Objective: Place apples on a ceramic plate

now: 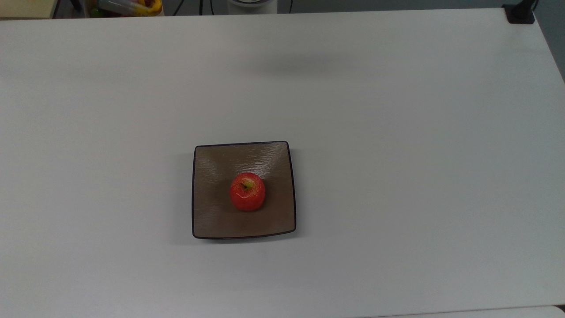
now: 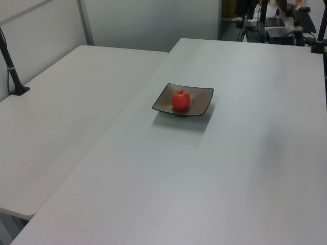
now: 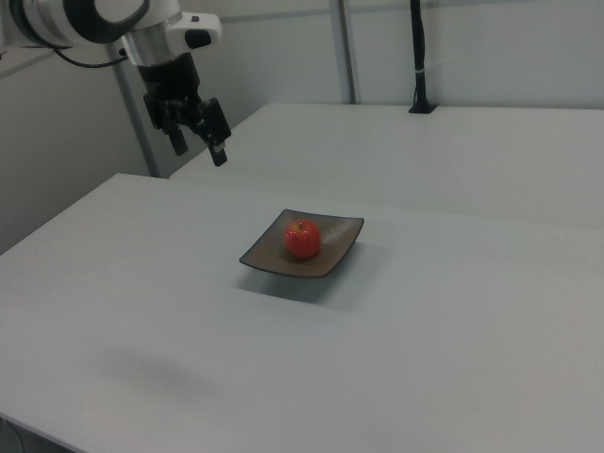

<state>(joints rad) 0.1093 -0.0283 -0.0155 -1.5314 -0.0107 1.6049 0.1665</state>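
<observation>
The apple (image 1: 247,191) is sitting upright near the middle of the ceramic plate (image 1: 212,216), at centre frame in the top view, so the placing is looking finished. The gripper (image 3: 198,142) is hanging released, empty, upper left in the right view

Arm (image 3: 90,17): white glossy shell segments, rounded, with black bands at the joints. A thin dark cable runs beside the white casing near the wrist. A white boxy module (image 3: 192,28) with a small dark insert sits on the wrist's side, toward the right view's right. Below it, the pincer (image 3: 198,147): all-black, blocky body, two slim black fingers (image 3: 218,154) with a clear gap between them. In the top view, a white rounded base piece (image 1: 252,6) shows at the upper edge, dark cables beside it.
</observation>
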